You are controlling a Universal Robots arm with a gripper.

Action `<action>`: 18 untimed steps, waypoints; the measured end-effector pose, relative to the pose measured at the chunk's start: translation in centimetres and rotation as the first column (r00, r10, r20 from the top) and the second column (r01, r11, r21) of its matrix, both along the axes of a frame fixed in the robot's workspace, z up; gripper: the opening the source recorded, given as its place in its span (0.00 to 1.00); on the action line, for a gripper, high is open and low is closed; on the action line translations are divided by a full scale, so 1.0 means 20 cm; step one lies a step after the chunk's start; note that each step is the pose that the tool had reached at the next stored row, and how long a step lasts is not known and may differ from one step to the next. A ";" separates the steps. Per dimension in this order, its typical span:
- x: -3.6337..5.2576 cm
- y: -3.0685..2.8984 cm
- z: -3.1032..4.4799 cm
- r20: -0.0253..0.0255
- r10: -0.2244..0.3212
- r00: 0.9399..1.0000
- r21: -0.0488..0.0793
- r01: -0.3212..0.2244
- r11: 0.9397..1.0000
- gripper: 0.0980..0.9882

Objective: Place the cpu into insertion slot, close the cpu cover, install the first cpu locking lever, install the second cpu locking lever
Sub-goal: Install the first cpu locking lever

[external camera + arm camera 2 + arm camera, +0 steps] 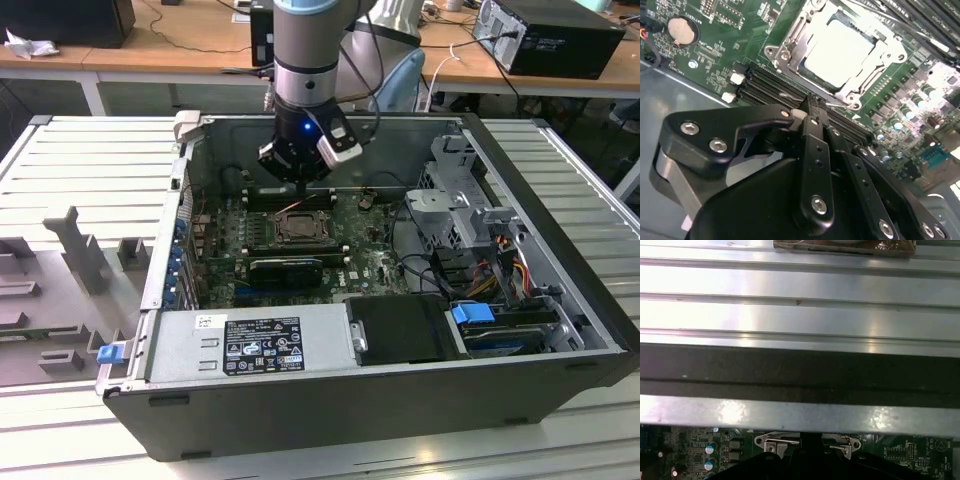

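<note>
Inside the open computer case, the insertion slot (297,228) sits mid-motherboard. In the second wrist view the cpu (842,47) lies in the insertion slot with its pale face up. The silvery cpu cover (790,47) lies flat around it. A thin wire lever (292,207) stands slanted just above the slot's far edge. My gripper (303,186) hangs over that far edge, a little above the board. Its black fingers (812,135) are shut together with nothing between them, and their tips (812,102) point at the slot's rim. The slot's metal edge (807,442) peeks above the gripper body.
Long black RAM slots (765,82) run beside the socket, and a coin cell (681,30) sits on the board. A power supply (250,345) fills the case front, with drive cages and cables (470,230) at the exterior view's right. Ribbed metal table (800,285) surrounds the case.
</note>
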State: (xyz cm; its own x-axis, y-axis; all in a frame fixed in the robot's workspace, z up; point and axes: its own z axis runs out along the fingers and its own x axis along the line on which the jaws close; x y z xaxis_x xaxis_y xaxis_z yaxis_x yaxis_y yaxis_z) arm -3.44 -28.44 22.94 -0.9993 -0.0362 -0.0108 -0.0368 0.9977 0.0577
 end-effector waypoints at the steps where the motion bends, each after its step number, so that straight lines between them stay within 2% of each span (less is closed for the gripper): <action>1: 0.009 0.006 -0.002 0.000 0.000 1.000 0.000 0.000 1.000 0.01; 10: 0.039 0.028 -0.020 0.000 0.012 1.000 0.000 -0.012 1.000 0.01; 18: 0.060 0.028 -0.047 0.000 0.025 1.000 0.001 -0.025 1.000 0.01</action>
